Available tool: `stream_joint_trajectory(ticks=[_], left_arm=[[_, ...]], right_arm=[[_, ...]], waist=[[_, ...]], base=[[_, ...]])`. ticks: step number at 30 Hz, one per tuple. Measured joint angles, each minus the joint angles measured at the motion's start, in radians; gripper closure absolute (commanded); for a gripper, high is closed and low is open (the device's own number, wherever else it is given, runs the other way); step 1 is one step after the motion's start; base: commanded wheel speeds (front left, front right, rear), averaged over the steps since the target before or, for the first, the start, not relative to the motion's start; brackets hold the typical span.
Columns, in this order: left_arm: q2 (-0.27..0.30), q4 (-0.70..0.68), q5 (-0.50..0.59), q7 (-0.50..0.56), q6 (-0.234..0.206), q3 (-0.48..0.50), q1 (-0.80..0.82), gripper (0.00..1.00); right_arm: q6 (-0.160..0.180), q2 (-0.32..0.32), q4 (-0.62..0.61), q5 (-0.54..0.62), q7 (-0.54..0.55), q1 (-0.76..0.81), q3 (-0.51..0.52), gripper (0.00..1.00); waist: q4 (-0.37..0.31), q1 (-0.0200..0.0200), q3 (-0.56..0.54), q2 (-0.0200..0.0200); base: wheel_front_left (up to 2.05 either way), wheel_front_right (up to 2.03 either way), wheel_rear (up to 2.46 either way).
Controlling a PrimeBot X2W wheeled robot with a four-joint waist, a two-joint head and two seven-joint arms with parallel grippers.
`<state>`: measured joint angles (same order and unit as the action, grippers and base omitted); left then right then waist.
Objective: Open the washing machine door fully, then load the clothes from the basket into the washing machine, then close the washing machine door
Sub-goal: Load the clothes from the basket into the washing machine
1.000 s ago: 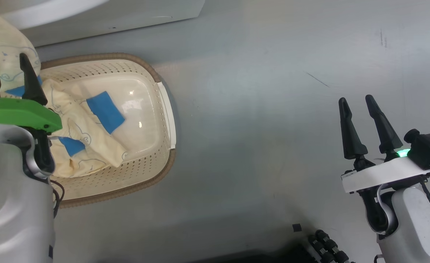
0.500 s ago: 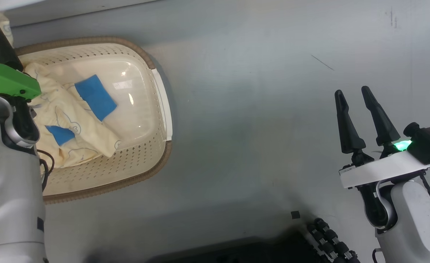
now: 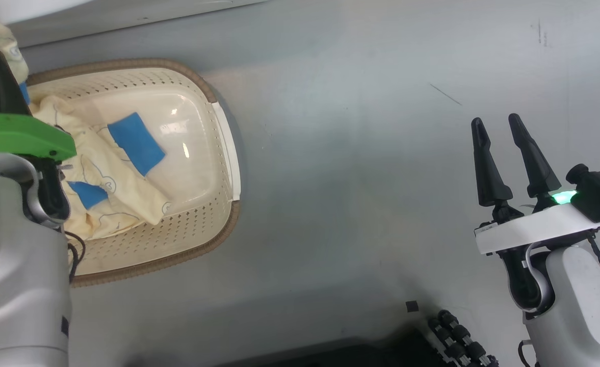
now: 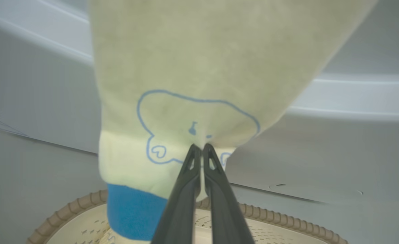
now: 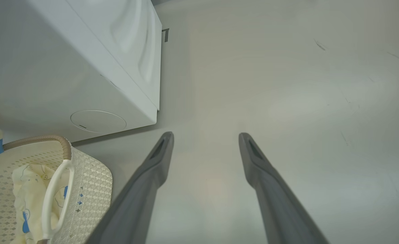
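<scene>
In front of the white washing machine (image 5: pixel 67 67) and above the cream basket (image 3: pixel 228 224), the left gripper (image 4: pixel 202 149) had gone from fingers apart to fingers pressed together on a pale yellow garment (image 4: pixel 202 67) with a blue cuff, so 1 piece looked secured for carrying to the drum. The garment spread just ahead of its fingertips, pinched beside the line-drawn print. More clothes (image 3: pixel 106 188) lay in the basket, and the right gripper (image 3: pixel 496 127) hung with its 2 fingers apart over bare floor, well apart from them.
</scene>
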<state>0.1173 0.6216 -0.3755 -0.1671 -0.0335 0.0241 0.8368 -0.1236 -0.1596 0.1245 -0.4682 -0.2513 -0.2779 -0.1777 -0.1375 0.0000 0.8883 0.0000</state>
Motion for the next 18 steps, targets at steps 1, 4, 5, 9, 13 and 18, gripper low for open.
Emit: stream_joint_trajectory(ticks=[1,4,5,9,13,18], left_arm=[[-0.005,0.007,0.000,-0.010,0.002,0.000,-0.011,1.00],[-0.027,0.031,0.000,-0.037,0.006,-0.003,-0.055,1.00],[-0.031,0.036,0.000,-0.043,0.011,-0.006,-0.069,1.00],[-0.031,0.036,0.012,-0.065,0.014,-0.018,-0.100,1.00],[-0.031,-0.001,0.036,-0.082,0.014,-0.021,-0.106,1.00],[-0.011,-0.078,0.084,-0.089,0.009,-0.030,-0.089,1.00]], right_arm=[[0.000,0.000,0.003,0.000,0.000,-0.002,0.001,0.00],[0.000,0.002,0.011,0.000,0.000,-0.003,0.001,0.00],[0.000,0.002,0.014,0.000,0.000,-0.003,0.000,0.00],[0.000,0.002,0.020,0.000,0.000,-0.002,0.001,0.00],[0.000,0.001,0.027,0.000,0.000,0.003,0.008,0.00],[0.000,0.001,0.034,0.000,0.000,0.009,0.002,0.00]], waist=[[0.001,0.0000,-0.006,0.0000],[0.006,0.0000,-0.027,0.0000],[0.008,0.0000,-0.034,0.0000],[0.015,0.0000,-0.065,0.0000],[0.025,0.0000,-0.096,0.0000],[0.039,0.0000,-0.133,0.0000]], base=[[0.00,0.00,0.00],[0.00,0.00,0.00],[0.00,0.00,0.00],[0.00,0.00,0.00],[0.00,0.00,0.00],[0.00,0.00,0.00]])
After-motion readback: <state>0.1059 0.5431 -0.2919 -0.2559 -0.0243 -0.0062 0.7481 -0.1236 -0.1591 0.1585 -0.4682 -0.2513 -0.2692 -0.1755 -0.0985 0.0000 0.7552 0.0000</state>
